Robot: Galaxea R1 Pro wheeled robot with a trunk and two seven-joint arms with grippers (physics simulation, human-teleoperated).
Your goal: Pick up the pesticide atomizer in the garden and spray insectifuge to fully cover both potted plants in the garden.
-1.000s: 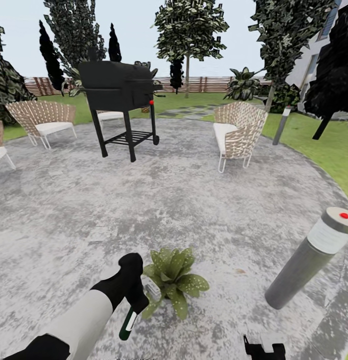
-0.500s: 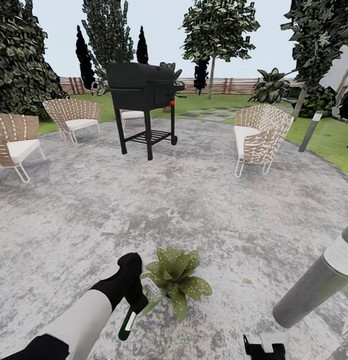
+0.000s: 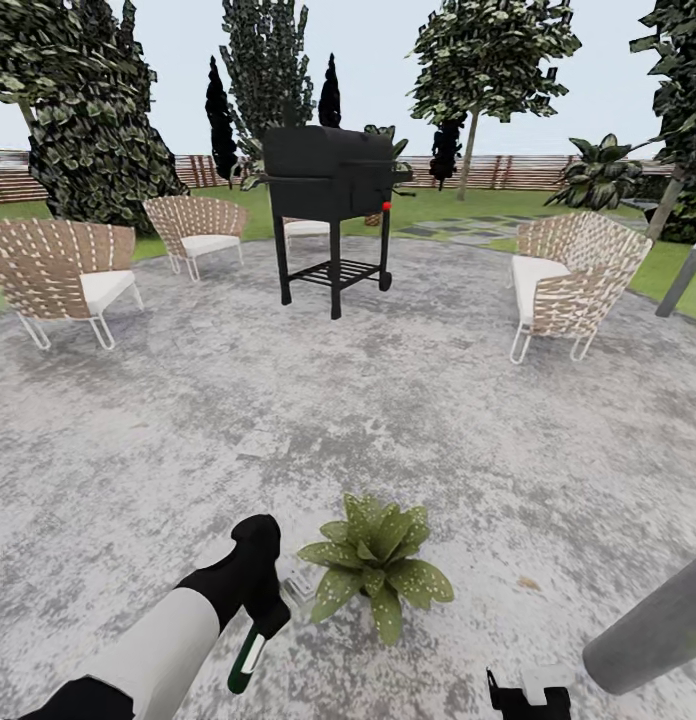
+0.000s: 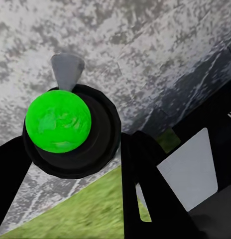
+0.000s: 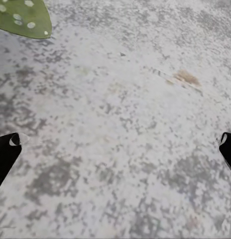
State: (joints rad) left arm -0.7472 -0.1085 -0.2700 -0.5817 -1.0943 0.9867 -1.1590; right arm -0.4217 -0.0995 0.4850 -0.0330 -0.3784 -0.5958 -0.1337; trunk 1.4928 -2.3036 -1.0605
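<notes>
The round paved patio [image 3: 408,420] of the garden is seen with a black grill [image 3: 333,180] and wicker chairs [image 3: 573,275] set on it. One potted plant [image 3: 380,562] is found on the paving, just beside the left gripper [image 4: 90,164], whose fingers are closed on the pesticide atomizer [image 4: 65,124]. The right gripper [image 5: 115,144] is held with fingers spread apart, empty, over bare paving. A miss is judged possible: the nozzle may be aimed past the leaves, so that coverage is left patchy.
</notes>
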